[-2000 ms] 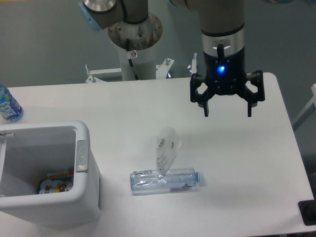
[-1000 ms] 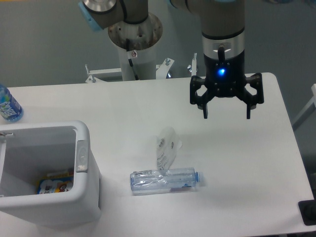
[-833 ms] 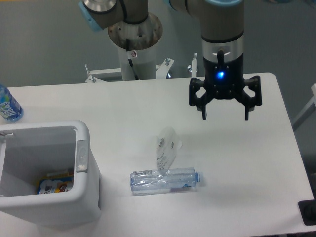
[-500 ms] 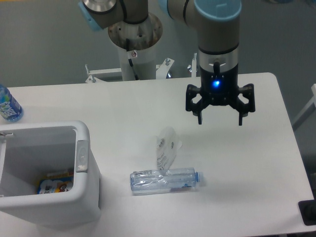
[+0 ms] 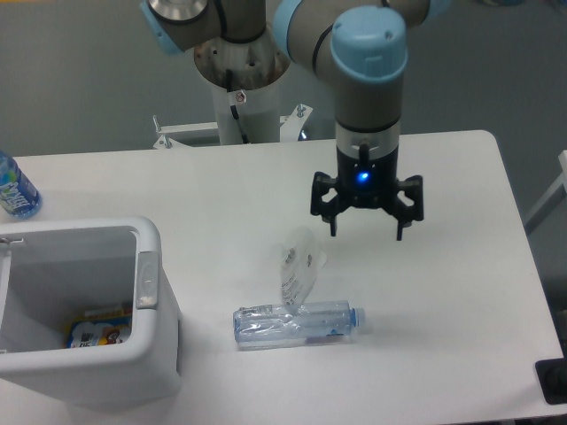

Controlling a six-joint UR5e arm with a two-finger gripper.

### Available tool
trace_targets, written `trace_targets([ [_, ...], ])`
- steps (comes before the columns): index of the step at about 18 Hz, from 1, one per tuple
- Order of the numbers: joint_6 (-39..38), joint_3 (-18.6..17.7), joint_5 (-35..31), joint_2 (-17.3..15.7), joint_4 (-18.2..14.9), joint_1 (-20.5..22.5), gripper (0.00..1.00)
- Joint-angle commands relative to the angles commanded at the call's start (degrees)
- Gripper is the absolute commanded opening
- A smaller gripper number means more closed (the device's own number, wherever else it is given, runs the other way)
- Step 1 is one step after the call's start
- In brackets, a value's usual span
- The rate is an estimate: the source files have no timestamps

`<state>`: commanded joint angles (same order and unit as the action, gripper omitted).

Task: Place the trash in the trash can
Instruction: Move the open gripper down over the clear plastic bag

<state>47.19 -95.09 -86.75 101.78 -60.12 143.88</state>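
Note:
Two pieces of trash lie near the middle of the white table. A thin clear plastic wrapper [image 5: 299, 264] with small dark print stands crumpled, and just in front of it a clear bottle [image 5: 297, 322] with a blue cap lies on its side, cap to the right. My gripper [image 5: 366, 234] hangs open above the table, up and to the right of the wrapper, with nothing between its fingers. The white trash can [image 5: 149, 293] stands at the front left with its top open.
A colourful package [image 5: 99, 331] lies inside the trash can. A bottle with a bright blue label [image 5: 15, 189] stands at the left table edge. The arm's base column [image 5: 241, 84] rises behind the table. A dark object [image 5: 555, 381] sits at the front right corner.
The gripper has moved left and toward the front, from the right side of the table to a spot close to the wrapper. It stays open. The trash has not moved.

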Motion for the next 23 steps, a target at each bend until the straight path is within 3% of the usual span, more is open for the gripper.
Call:
trace_targets([
  [3,0.10,-1.68,0.00,0.87,0.52,-0.70,1.00],
  [6,4.02,-2.46,-0.35,2.99,4.21,-1.49,1.00],
  [8,7.38,-4.91,-0.35,3.16,4.39,-1.76,1.00],
  [12,7.04,-9.05,-0.18,3.34,4.48,-3.25,1.00],
  [23,5.02,-11.70,0.26,5.80,4.66,-5.01,1.00],
])
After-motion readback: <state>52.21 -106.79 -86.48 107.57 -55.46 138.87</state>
